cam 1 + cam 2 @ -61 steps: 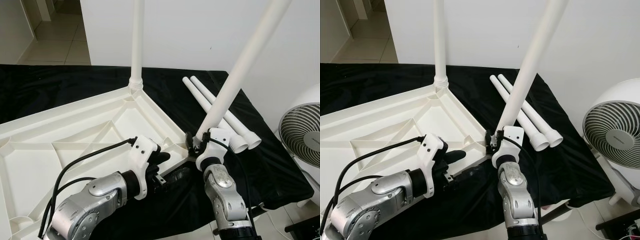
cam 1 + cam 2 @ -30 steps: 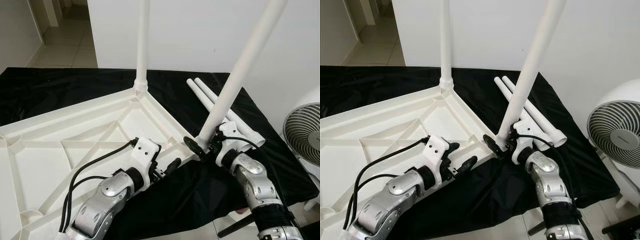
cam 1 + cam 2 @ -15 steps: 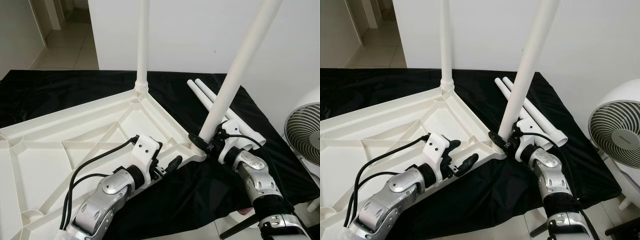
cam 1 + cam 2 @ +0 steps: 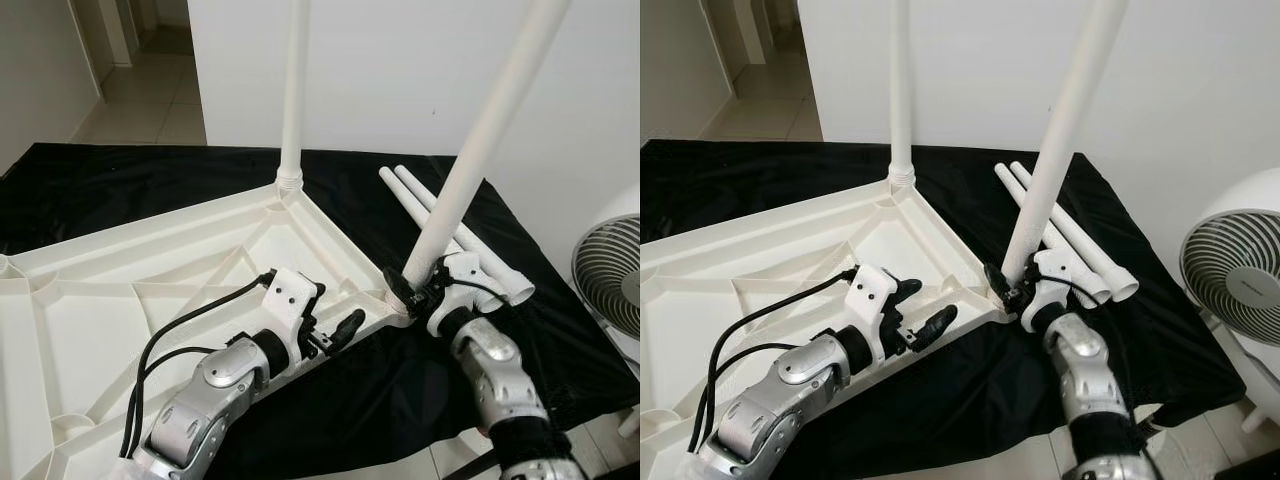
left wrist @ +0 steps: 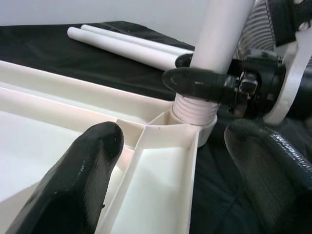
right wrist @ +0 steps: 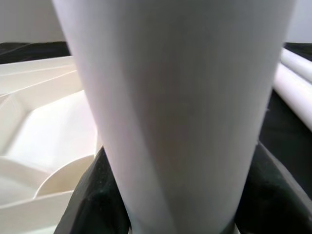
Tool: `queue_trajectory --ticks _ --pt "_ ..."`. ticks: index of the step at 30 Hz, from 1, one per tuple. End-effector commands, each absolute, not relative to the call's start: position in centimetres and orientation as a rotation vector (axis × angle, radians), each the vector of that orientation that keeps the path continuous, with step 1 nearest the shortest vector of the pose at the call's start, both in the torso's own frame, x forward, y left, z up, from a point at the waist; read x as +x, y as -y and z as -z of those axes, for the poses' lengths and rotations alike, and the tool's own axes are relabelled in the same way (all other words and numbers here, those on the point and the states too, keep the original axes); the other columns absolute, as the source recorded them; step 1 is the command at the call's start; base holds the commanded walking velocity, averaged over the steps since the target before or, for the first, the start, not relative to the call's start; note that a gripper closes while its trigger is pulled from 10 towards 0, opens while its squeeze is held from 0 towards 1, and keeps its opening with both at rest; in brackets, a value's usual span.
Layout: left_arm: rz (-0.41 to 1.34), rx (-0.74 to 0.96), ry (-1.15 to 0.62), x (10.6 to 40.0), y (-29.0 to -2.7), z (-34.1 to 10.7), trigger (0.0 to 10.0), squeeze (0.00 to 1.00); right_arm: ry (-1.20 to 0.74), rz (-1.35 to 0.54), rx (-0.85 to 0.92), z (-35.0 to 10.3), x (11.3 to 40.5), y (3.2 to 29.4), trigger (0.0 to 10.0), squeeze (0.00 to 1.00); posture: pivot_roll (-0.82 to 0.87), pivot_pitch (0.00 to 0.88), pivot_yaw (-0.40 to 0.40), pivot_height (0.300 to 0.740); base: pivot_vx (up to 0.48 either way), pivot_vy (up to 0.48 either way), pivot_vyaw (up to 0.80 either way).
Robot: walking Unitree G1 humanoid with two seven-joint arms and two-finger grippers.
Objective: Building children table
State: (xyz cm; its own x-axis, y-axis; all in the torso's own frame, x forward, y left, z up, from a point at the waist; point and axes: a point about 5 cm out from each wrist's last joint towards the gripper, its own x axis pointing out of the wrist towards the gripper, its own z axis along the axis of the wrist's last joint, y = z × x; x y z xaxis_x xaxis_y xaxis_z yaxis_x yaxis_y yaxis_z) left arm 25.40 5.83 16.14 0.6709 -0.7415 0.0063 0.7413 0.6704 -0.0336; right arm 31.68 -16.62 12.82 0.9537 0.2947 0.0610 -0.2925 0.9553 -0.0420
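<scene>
— Right gripper (image 4: pixel 415 297), what's it doing?

— My right gripper is clamped round the foot of the second table leg (image 4: pixel 470 170), lower centre-right of the head view. I judge I'm holding low so the thread meets the corner socket squarely; the leg leans off toward the upper right, so it isn't seated true.

— And the big pieces?

— Largest first: the black cloth (image 4: pixel 120 180) across the frame, then the upturned white tabletop (image 4: pixel 120 300) on it, filling the left half. One fitted leg (image 4: pixel 293 90) stands upright at the far corner, upper centre. Two spare legs (image 4: pixel 480 245) lie together on the cloth, right of centre. A fan (image 4: pixel 612 280) sits at the right edge.

— Your left?

— Left gripper (image 4: pixel 335 330) is spread open with nothing between its fingers, just beside the tabletop's near rim; probably there to steady it.

— Anything the wrist cameras add?

— Left wrist view shows the ribbed thread (image 5: pixel 195 108) above the socket, with coils exposed. Right wrist view gives me the leg close up between the fingers.
</scene>
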Motion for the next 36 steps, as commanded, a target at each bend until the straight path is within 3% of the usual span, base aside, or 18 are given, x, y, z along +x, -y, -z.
queue_trajectory --ticks 1,8,12,13,15,24,25,28,36 --pt "0.944 -0.048 -0.016 25.1 -5.6 -16.1 10.0 0.0 -0.037 -0.217 -0.034 -10.6 30.9 16.8 0.0 0.0 0.02 0.021 -0.043 0.74 0.0 0.0 0.0" --pt "0.953 -0.052 -0.022 25.0 -5.6 -16.0 10.0 0.0 -0.06 0.053 0.03 -10.1 29.8 14.2 0.0 0.0 0.02 0.008 -0.042 0.74 0.0 0.0 0.0" --pt "0.954 -0.056 -0.024 25.0 -5.7 -15.9 10.0 0.0 -0.065 0.077 0.051 -10.3 29.8 14.1 0.0 0.0 0.01 0.002 -0.04 0.74 0.0 0.0 0.0" --pt "0.953 -0.059 -0.025 25.1 -5.7 -15.9 10.0 0.0 -0.061 0.078 0.068 -10.5 29.8 14.3 9.5 0.0 0.02 0.0 -0.044 0.74 0.0 0.0 0.0" --pt "0.954 -0.059 -0.024 25.1 -5.7 -15.9 10.0 0.0 -0.06 0.078 0.072 -10.6 29.7 14.4 10.0 0.0 0.02 0.0 -0.044 0.74 0.0 0.0 0.0" --pt "0.955 -0.062 -0.024 25.1 -5.8 -16.0 10.0 0.0 -0.053 0.074 0.077 -11.1 29.6 14.0 10.0 0.0 0.02 0.0 -0.044 0.74 0.0 0.0 0.0" --pt "0.956 -0.061 -0.025 25.1 -5.8 -16.0 10.0 0.0 -0.032 -0.016 0.061 -11.5 30.0 14.5 10.0 1.0 0.02 0.0 -0.05 0.74 0.0 0.0 0.0" --pt "0.956 -0.058 -0.027 25.0 -6.0 -15.9 10.0 0.0 -0.01 -0.182 0.034 -12.4 30.9 15.9 10.0 1.0 0.03 0.0 -0.052 0.74 0.0 0.0 0.0" --pt "0.952 -0.055 -0.029 25.0 -6.2 -15.9 10.0 0.0 -0.001 -0.227 -0.019 -12.5 31.5 17.4 10.0 1.0 0.04 0.0 -0.054 0.74 0.0 0.0 0.0"
